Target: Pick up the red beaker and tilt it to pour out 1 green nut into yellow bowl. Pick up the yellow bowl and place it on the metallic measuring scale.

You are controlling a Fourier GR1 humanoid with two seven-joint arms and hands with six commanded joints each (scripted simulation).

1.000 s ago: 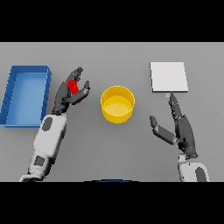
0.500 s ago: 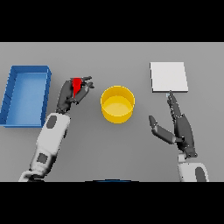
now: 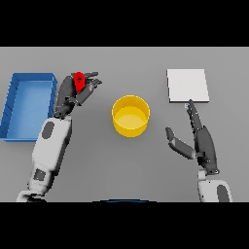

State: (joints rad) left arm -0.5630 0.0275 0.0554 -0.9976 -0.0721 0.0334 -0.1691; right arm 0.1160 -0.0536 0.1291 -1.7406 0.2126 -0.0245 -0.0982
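Observation:
My left hand (image 3: 71, 93) is raised left of the yellow bowl (image 3: 130, 115), fingers curled round the small red beaker (image 3: 79, 81), which shows only partly above them. The bowl stands upright in the middle of the table; I cannot make out any nut in it. The flat white square scale (image 3: 187, 85) lies at the back right. My right hand (image 3: 202, 142) hovers open in front of the scale and right of the bowl, fingers straight and pointing toward the scale, thumb spread toward the bowl, holding nothing.
A blue rectangular bin (image 3: 26, 103) stands at the left edge, just left of my left forearm. Grey tabletop stretches between the bowl and the scale.
My left hand has lifted the red beaker and carried it up and slightly left. The right hand has barely shifted. The bowl has not moved.

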